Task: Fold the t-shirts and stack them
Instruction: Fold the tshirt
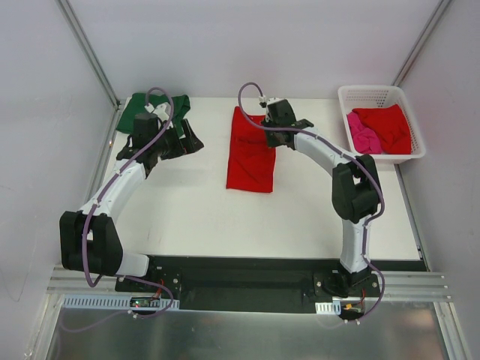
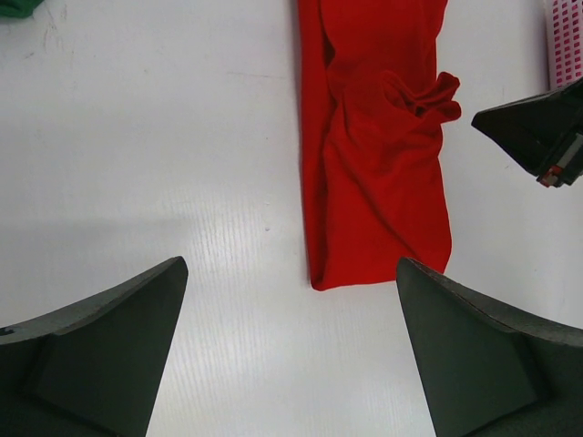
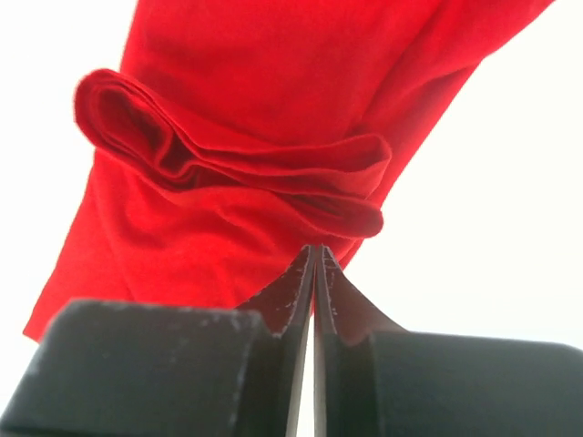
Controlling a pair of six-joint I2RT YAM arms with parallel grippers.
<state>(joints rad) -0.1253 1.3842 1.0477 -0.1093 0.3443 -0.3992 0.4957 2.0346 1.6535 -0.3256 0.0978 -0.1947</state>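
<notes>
The white table (image 1: 187,217) carries red tee (image 1: 251,161), green tee (image 1: 136,107), white basket (image 1: 371,89).

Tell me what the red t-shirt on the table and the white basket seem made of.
The red t-shirt: soft matte cloth, probably cotton jersey; it bunches into limp rolled folds. The basket: rigid white plastic, it seems, going by its moulded lattice walls and smooth rim.

No readable text, labels, brands or numbers in any of the 3 views. The small board (image 1: 142,303) at bottom left of the top view possibly carries markings; too small to make out.
</notes>
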